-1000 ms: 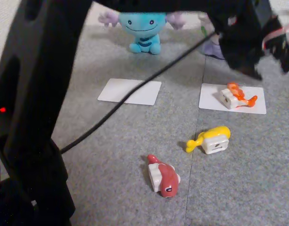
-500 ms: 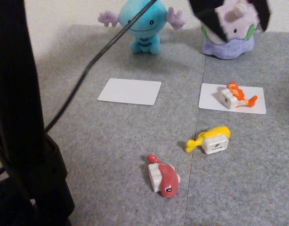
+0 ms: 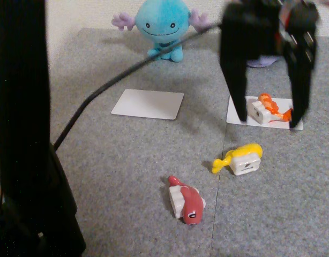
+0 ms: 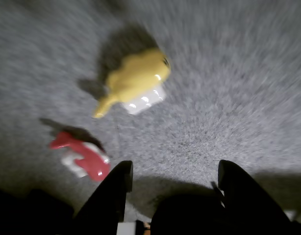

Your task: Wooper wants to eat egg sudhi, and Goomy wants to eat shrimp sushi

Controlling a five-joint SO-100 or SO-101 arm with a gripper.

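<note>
Shrimp sushi (image 3: 265,108) lies on the right white card (image 3: 237,113), between the spread fingers of the empty claw (image 3: 267,119) hanging above it; egg sushi (image 3: 241,157) lies on the grey table (image 3: 127,155) just below the card; Wooper (image 3: 162,25) sits behind the left card (image 3: 148,103); a red sushi (image 3: 186,201) lies nearest.

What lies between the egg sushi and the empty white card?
Only bare grey mat, in the fixed view, between the egg sushi and the empty white card.
</note>
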